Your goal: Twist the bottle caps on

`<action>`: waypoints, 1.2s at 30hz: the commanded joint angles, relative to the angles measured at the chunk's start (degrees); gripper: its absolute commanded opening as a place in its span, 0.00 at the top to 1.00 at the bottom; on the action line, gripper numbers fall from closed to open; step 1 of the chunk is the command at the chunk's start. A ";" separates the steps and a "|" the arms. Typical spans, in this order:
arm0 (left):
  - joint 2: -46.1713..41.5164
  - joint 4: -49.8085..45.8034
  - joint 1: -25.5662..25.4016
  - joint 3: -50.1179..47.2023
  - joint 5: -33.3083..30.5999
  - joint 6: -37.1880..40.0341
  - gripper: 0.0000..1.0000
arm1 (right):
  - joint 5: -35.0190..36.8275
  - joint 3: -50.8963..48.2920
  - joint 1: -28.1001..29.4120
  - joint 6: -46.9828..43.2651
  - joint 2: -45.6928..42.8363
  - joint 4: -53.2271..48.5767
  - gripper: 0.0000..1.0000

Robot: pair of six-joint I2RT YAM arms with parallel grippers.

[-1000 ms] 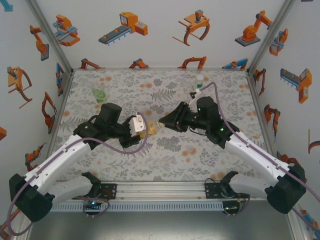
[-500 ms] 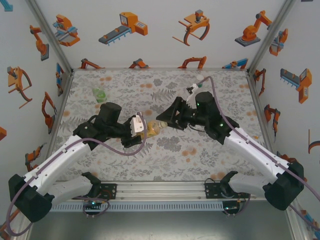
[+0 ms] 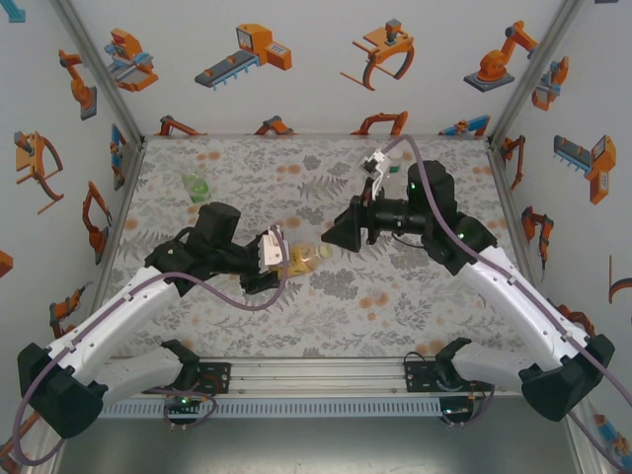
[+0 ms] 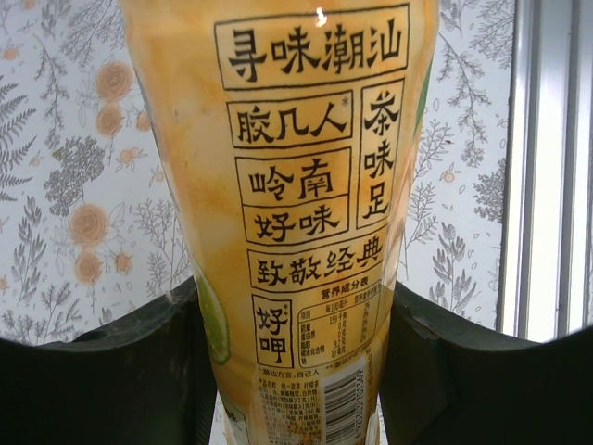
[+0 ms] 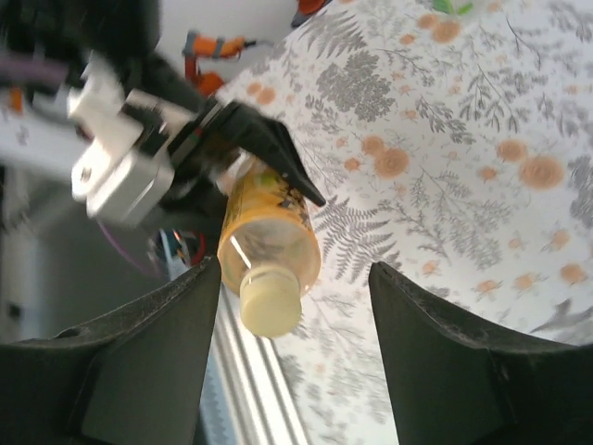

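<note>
floral tabletop [image 3: 326,296], centre: my left gripper [image 3: 279,252] pinching amber labelled bottle [image 4: 306,185], pale yellow cap [image 5: 271,301] seated on its neck; my right gripper [image 3: 333,235] spread, just beside that cap, not touching; green bottle [image 3: 195,186] far left.

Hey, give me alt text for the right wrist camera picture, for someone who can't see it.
An amber bottle with a pale yellow cap on its neck points at the camera, held by the left gripper above a floral table. The right gripper is open in the foreground, with one dark finger on each side of the cap, not touching it.
</note>
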 commanded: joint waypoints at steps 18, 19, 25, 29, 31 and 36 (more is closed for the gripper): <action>-0.37 -1.43 -0.11 1.17 8.21 2.42 1.00 | -22.53 -0.84 0.08 -49.74 -0.99 -8.43 0.44; -0.21 -1.43 -0.11 1.19 8.23 2.41 1.00 | -22.62 -0.99 0.24 -49.75 -0.77 -8.45 0.45; -0.04 -1.38 -0.10 1.34 8.08 2.18 1.00 | -21.65 -1.74 1.22 -49.74 0.02 -8.29 0.49; 0.00 -1.43 -0.11 1.39 8.08 2.13 1.00 | -21.44 -1.91 1.49 -49.74 0.35 -7.96 0.52; -0.02 -1.42 -0.09 1.39 8.07 2.12 1.00 | -21.07 -1.88 1.58 -49.74 0.46 -8.16 0.55; 0.00 -1.42 -0.11 1.38 8.00 2.07 1.00 | -20.37 -2.13 1.56 -49.74 0.22 -8.21 0.60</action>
